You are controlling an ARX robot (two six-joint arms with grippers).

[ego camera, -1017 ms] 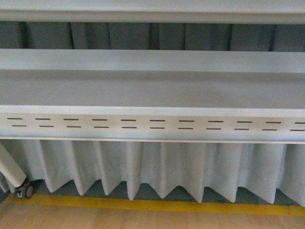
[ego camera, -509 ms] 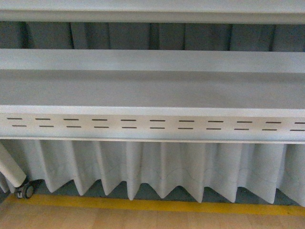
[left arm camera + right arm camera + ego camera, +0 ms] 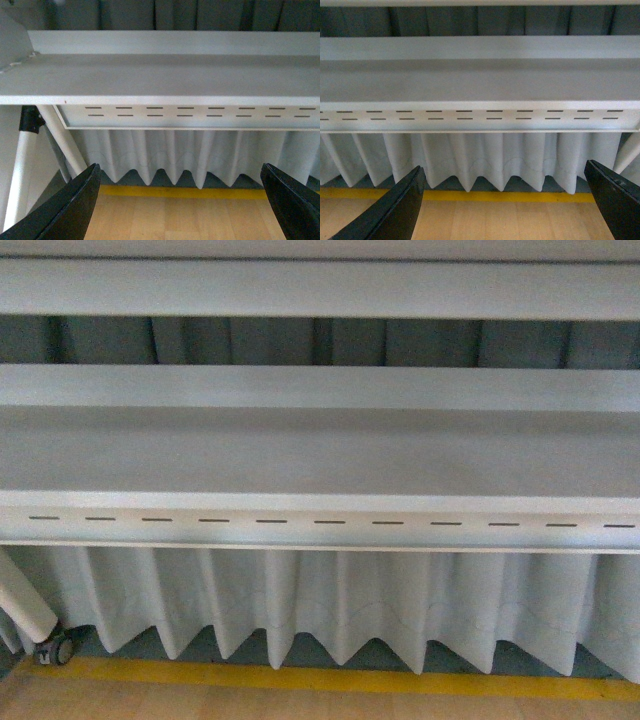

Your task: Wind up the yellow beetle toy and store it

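Note:
The yellow beetle toy is out of view in every frame. My left gripper (image 3: 182, 200) is open, its two black fingers (image 3: 70, 210) wide apart with only wooden floor and a yellow line between them. In the right wrist view my right gripper (image 3: 505, 202) is open too, and nothing sits between its black fingers (image 3: 395, 210). Neither arm shows in the front view.
A white table (image 3: 320, 455) with a slotted front rail (image 3: 320, 522) faces me, bare on the part that shows. A pleated white curtain (image 3: 330, 605) hangs below it. On the wooden floor runs a yellow line (image 3: 320, 678). A white leg with a caster (image 3: 55, 648) stands at the left.
The front view has tilted or risen slightly: the table and rail sit lower in the picture and only one row of slots shows now.

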